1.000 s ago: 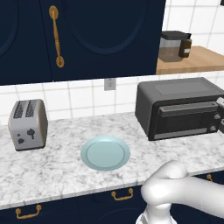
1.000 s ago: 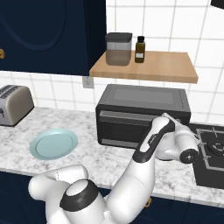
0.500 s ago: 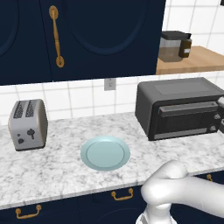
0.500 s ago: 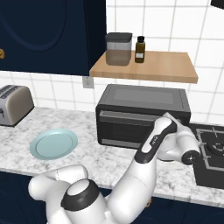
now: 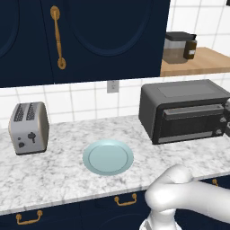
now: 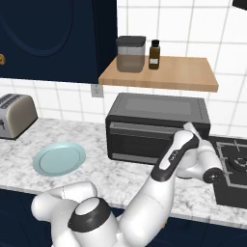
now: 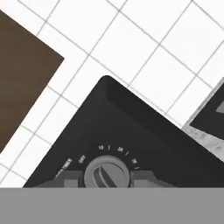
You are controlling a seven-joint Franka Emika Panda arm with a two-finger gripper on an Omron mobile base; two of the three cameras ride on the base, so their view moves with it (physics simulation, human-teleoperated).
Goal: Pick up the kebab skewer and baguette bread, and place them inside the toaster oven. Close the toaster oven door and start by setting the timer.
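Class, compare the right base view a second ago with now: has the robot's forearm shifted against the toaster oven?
Slightly, to the right. The forearm crosses the toaster oven at the same right front corner, with the hand by the knob side.

Glossy white rounded arm (image 6: 144,207), dark joint bands, one with small white markings.

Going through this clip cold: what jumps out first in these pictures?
The white arm bends across the counter to the right end of the closed toaster oven, and in the hand view the gripper is open around the timer knob, a finger on each side. An empty pale blue plate lies mid-counter, with a silver two-slot toaster at the left.
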